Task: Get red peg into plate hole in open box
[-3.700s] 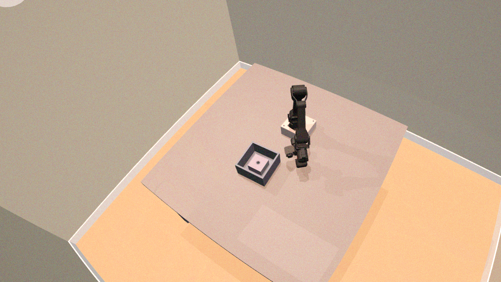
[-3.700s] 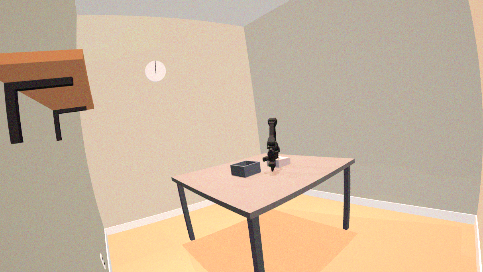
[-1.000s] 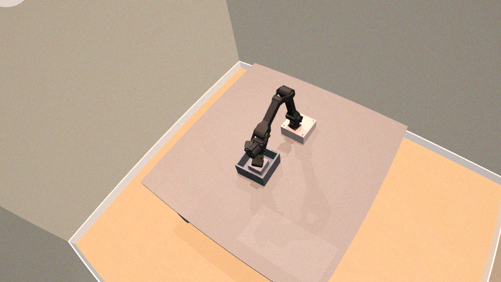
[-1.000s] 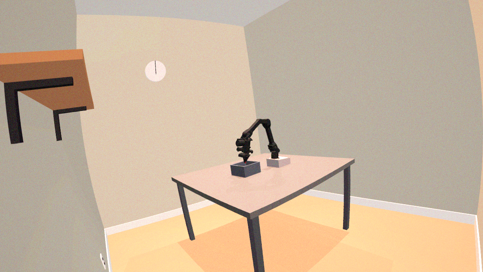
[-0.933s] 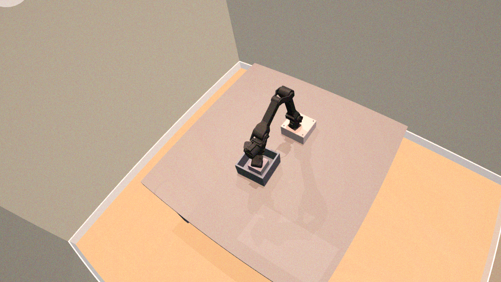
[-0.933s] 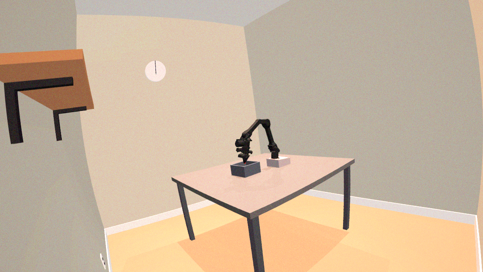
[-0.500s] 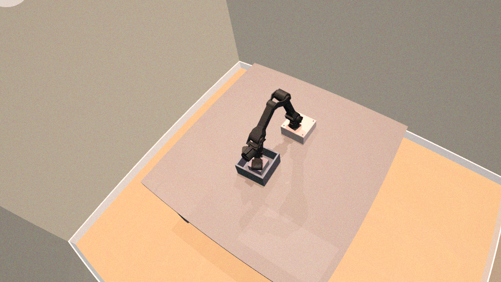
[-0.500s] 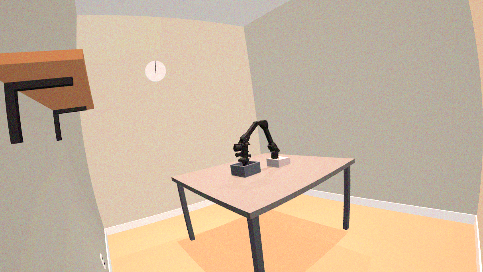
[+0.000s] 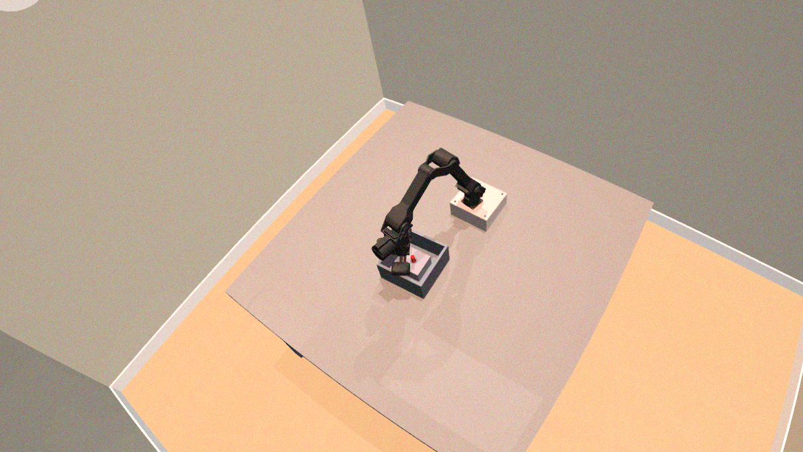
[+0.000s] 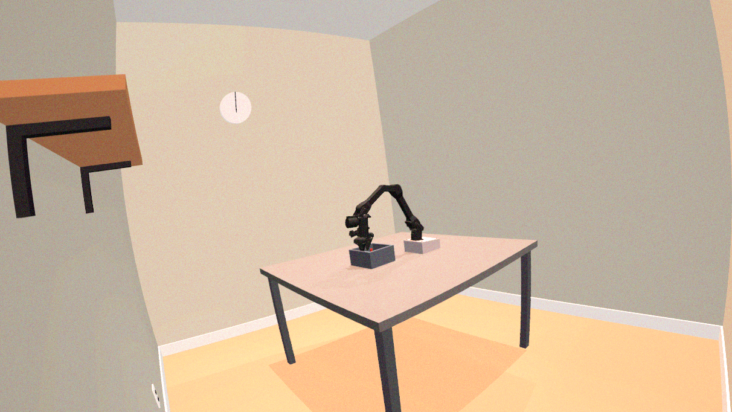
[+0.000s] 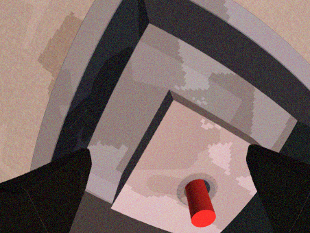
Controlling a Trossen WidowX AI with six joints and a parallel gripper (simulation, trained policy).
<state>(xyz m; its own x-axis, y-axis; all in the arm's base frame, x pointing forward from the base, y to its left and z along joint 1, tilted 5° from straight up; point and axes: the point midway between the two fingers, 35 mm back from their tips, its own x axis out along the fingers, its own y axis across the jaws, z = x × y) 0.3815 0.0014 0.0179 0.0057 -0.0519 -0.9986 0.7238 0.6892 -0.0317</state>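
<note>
Hard to make out from above: much of the open box [image 9: 436,276] [image 10: 358,257] [image 11: 65,75], tucked behind the black arm [image 9: 415,191] [image 10: 375,197]. Just a tiny red spot to see of the red peg [image 9: 413,258] [image 10: 371,249] [image 11: 200,203] from out in the room, with its low part hidden by the box wall. Up close in the wrist view, cut off at the edges: parts of the box and the backs of the fingers [image 9: 400,269] [image 10: 362,243]. Too hard to tell how deep the low end of the peg goes.

On the counter [image 9: 505,315] [image 10: 409,287] [image 11: 20,68]: the dark box, near the pale block [image 9: 495,196] [image 10: 429,246] under the arm's foot. Inside the box: a pale pink plate [image 9: 419,268] [image 11: 182,137], with room around it. At the plate's round hole [image 11: 206,186]: the red peg, with a long bit sticking up. Not all the way in. Beside the peg's foot, a dark bit of the hole to see.

Over the box: the fingers, spread very wide, one on each side of the peg in the wrist view. Holding nothing, with gaps between them and the peg

Arm: we are seeing the arm [image 9: 415,189] [image 10: 374,196] reaching over the open box [image 9: 437,274] [image 10: 382,257] [image 11: 56,96], no longer folded beside it as in the oldest pictures.
Gripper: we are finding the gripper [image 9: 405,252] [image 10: 363,246] [image 11: 170,156] spread wide, its fingers now apart from the peg.
Red peg: we are noting the red peg [image 9: 413,259] [image 10: 371,249] [image 11: 199,199] now exposed, projecting from the plate [image 11: 182,137] [image 9: 422,260] at its hole [image 11: 207,186]; a second ago its red was showing under the fingertips.
</note>
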